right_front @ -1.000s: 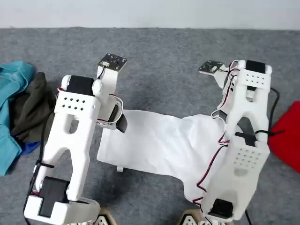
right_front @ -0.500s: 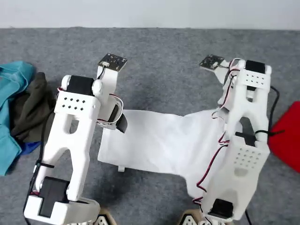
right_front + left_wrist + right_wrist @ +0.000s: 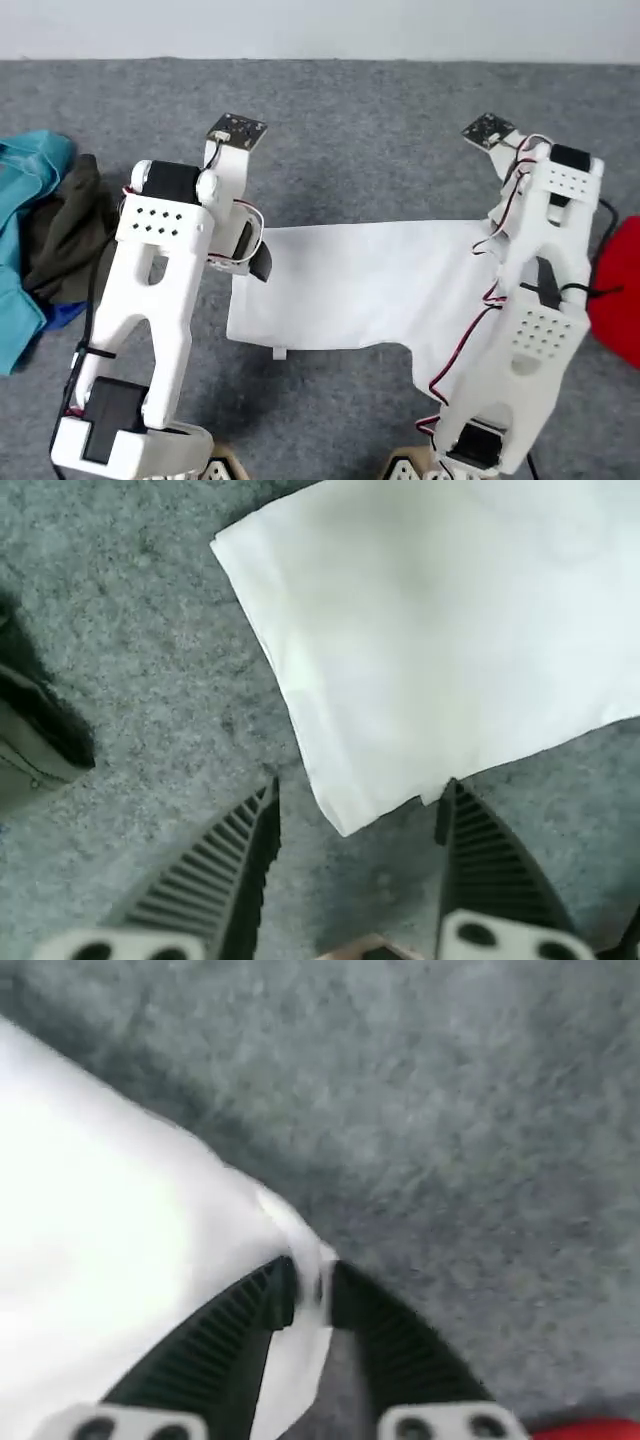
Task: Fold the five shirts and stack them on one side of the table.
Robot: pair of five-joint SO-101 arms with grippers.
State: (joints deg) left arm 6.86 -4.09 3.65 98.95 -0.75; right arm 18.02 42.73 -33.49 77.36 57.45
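Your right gripper (image 3: 312, 1290) dragged the white shirt (image 3: 350, 290) sideways by its edge, pulling it flat on the table (image 3: 350, 130), fingers pinched on that edge. Your left gripper (image 3: 360, 798) hung at the shirt's opposite corner, fingers spread, gripping nothing.

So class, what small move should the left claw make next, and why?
Probably lower and close the left claw on the white shirt corner lying between its open fingers; the right claw grips the opposite edge, so both ends would be held for folding.

one white shirt (image 3: 350, 300), four more, two arms (image 3: 150, 300)
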